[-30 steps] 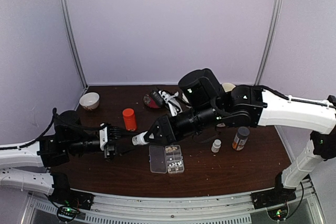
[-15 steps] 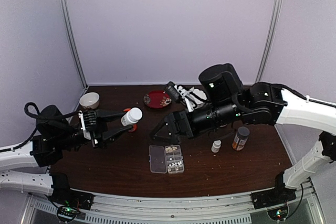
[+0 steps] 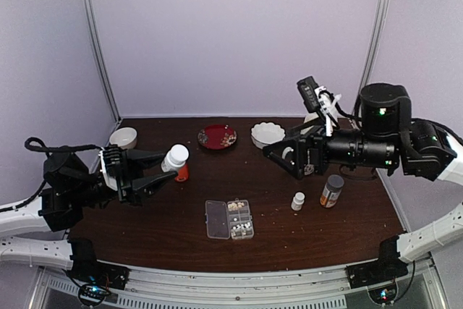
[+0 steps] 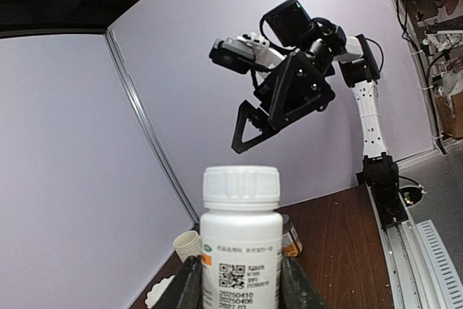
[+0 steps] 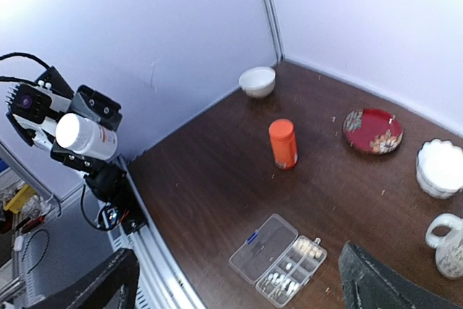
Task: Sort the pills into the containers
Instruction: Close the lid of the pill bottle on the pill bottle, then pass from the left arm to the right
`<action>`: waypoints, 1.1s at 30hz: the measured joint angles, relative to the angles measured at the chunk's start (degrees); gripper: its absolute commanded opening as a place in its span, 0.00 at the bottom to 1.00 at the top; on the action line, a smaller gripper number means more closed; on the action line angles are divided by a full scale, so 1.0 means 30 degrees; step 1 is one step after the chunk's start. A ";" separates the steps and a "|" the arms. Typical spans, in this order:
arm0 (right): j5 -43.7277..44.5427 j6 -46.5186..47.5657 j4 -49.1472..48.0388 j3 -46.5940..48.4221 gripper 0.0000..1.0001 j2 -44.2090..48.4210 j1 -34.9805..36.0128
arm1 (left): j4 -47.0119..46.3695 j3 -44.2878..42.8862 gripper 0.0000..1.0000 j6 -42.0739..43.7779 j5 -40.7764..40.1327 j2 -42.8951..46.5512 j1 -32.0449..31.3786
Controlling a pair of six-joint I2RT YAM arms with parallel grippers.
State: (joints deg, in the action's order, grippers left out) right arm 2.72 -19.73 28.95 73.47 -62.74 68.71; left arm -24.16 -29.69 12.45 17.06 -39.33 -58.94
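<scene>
Down on the bench (image 3: 145, 236), whitish pills (image 3: 241, 222) lie in several cells of the clear pill box (image 3: 239, 220). Its lid is folded flat to the left. Well apart from the box, the left tool (image 3: 168, 166) is raised over the bench's left side, with its fingers clamped on the body of a capped white bottle (image 3: 174, 157). An orange bottle (image 3: 182, 173) stands just behind. The right tool (image 3: 284, 161) hangs high on the right, jaws spread wide, gripping nothing.
</scene>
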 measured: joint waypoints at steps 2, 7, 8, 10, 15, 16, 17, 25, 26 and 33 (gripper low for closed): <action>0.0350 0.1020 -0.1967 -0.2069 1.00 0.1661 -0.0153 | -0.0117 0.0000 0.00 -0.0233 0.0138 -0.0087 0.0000; -0.1574 0.4473 -0.4415 -0.3468 0.94 0.2929 -0.0437 | -0.0823 0.0000 0.00 -0.1020 0.0750 -0.0561 0.0000; -0.2667 0.5661 -0.4262 -0.2943 0.94 0.2616 -0.0423 | -0.0940 0.0000 0.00 -0.1151 0.0918 -0.0692 0.0000; -0.4422 0.7745 -0.3730 -0.1712 0.93 0.1763 -0.0306 | -0.0940 -0.0007 0.00 -0.1392 0.1377 -0.1027 0.0000; -0.6550 1.2699 -0.0911 0.1872 0.88 -0.1202 0.0532 | 0.0007 -0.0634 0.00 -0.1719 0.2397 -0.1916 0.0000; -0.6623 1.3420 -0.0364 0.2470 0.86 -0.1821 0.0707 | 0.0226 -0.0838 0.00 -0.1749 0.2557 -0.2040 0.0000; -0.6645 1.4222 0.0182 0.3045 0.85 -0.2463 0.0889 | 0.0459 -0.1027 0.00 -0.1770 0.2703 -0.2127 0.0000; -0.6448 1.7551 0.4073 0.6302 0.73 -0.6506 0.1705 | 0.3038 -0.2623 0.00 -0.1756 0.3759 -0.3235 0.0000; -0.6390 1.7682 0.4335 0.6543 0.72 -0.6761 0.1756 | 0.3286 -0.2732 0.00 -0.1741 0.3825 -0.3381 0.0000; -0.5778 1.8520 0.5013 0.6834 0.67 -0.7096 0.2025 | 0.5093 -0.3220 0.00 -0.1421 0.4299 -0.4167 0.0000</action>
State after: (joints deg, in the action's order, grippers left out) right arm -14.61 35.83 43.99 93.97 -84.03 74.78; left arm -8.88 -39.35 8.19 29.95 -51.83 -58.94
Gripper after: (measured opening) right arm 0.701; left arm 0.314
